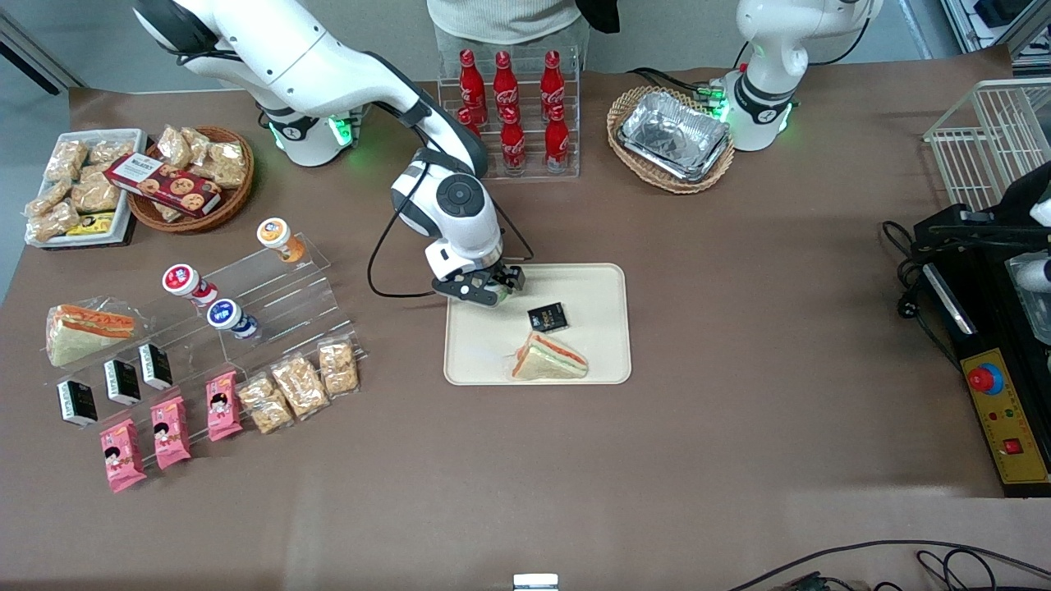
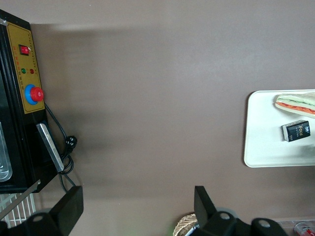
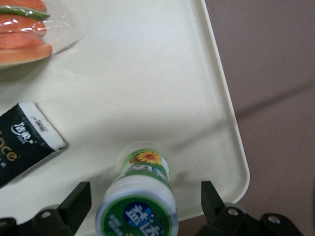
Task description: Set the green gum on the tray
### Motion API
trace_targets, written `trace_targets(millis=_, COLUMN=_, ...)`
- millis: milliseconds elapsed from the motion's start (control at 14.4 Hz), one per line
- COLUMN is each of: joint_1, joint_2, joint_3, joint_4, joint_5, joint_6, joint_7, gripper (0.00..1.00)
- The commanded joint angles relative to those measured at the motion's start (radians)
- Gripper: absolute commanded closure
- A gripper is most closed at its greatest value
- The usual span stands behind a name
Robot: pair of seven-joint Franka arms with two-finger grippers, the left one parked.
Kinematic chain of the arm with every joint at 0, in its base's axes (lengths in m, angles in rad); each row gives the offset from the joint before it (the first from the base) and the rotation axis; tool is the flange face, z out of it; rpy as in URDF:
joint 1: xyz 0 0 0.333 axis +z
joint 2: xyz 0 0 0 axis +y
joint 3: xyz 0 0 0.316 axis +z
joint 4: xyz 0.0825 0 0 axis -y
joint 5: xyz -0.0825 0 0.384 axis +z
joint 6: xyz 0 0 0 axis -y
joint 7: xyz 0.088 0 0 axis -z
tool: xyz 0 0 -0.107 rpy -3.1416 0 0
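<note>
The green gum [image 3: 139, 209], a small canister with a green-and-white lid, stands upright on the cream tray [image 3: 147, 73] close to a rounded corner. My gripper [image 3: 143, 192] is open around it, with a gap between the canister and each black finger [image 3: 78, 199]. In the front view the gripper [image 1: 486, 294] hangs over the tray [image 1: 591, 328] at the corner nearest the working arm's base, and it hides most of the gum.
A wrapped sandwich [image 1: 548, 359] and a black packet [image 1: 548, 316] also lie on the tray. An acrylic rack with orange-, red- and blue-lidded canisters [image 1: 226, 316] stands toward the working arm's end. Cola bottles [image 1: 513, 107] and a basket of foil trays [image 1: 672, 138] sit farther from the camera.
</note>
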Motion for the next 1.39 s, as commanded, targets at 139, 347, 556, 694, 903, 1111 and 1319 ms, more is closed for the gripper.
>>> trace_targets(millis=139, joint_1=-0.011, joint_2=-0.004, joint_3=0.001, joint_4=0.003, joint_5=-0.031, joint_6=0.022, joint_7=0.033, gripper=0.01)
trace_targets(millis=347, joint_1=-0.035, joint_2=-0.093, joint_3=0.005, joint_4=0.006, joint_5=-0.024, joint_6=-0.018, joint_7=0.021, gripper=0.01)
trace_targets(millis=556, joint_1=-0.052, joint_2=-0.170, joint_3=0.008, joint_4=0.009, joint_5=-0.015, joint_6=-0.083, joint_7=0.014, gripper=0.01)
trace_targets(millis=694, joint_1=-0.067, joint_2=-0.213, joint_3=0.009, joint_4=0.018, joint_5=-0.014, joint_6=-0.139, joint_7=0.005, gripper=0.01)
trace_targets(millis=903, joint_1=-0.103, joint_2=-0.294, joint_3=0.008, joint_4=0.046, joint_5=0.060, joint_6=-0.256, joint_7=-0.099, gripper=0.00)
trace_targets(millis=1111, joint_1=-0.188, joint_2=-0.362, joint_3=0.006, joint_4=0.098, joint_5=0.153, joint_6=-0.383, joint_7=-0.275, gripper=0.01)
trace_targets(millis=1319, joint_1=-0.323, joint_2=-0.414, joint_3=0.005, joint_4=0.164, joint_5=0.202, joint_6=-0.546, joint_7=-0.488, gripper=0.01)
